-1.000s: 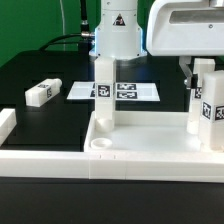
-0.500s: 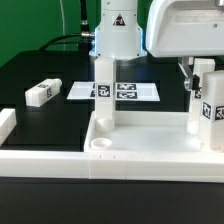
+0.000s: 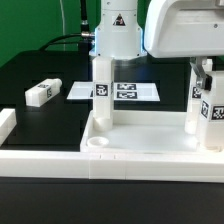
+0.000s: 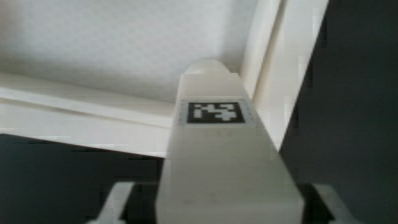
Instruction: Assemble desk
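While short square white plastic leg is standing at large white rimmed plastic tabletop corner, exterior view's left, two-finger gripper is clamping second upright leg at right corner.

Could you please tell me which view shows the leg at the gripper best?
The wrist view: the leg fills the picture, its tag plainly visible, with the gripper at either side. The exterior view shows the same leg upright at that view's right edge, its top partly hidden by the gripper.
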`<state>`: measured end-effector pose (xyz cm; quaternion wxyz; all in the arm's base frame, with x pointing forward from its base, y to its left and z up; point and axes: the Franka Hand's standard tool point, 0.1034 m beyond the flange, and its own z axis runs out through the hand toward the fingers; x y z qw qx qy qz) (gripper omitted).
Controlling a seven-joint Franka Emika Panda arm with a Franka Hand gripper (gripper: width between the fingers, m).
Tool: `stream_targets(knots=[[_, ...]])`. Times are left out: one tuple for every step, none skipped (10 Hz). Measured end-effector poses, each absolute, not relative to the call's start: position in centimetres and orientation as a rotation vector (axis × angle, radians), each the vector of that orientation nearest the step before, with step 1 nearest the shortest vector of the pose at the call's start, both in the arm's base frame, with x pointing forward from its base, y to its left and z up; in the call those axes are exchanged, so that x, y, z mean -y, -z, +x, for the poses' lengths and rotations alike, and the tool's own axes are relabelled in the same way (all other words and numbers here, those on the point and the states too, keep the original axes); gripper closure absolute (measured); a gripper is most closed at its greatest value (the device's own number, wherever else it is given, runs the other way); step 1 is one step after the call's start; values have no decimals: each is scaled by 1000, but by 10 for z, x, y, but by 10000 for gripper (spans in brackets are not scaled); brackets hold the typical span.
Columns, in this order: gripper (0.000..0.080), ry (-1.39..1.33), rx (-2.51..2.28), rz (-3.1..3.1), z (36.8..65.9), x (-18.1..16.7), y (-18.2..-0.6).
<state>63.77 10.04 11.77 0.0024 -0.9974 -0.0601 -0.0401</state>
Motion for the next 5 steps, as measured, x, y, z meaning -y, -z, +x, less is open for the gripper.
stream_targets(knots=[[511,126,169,-3129,638,-100,-118],[511,125,58,-3129,638,-101,-118],[511,124,-32,-3128,638,-100,-118],[511,123,-140,-3122,638,-101,-117],[511,122,-257,-3106,638,-100,-117]])
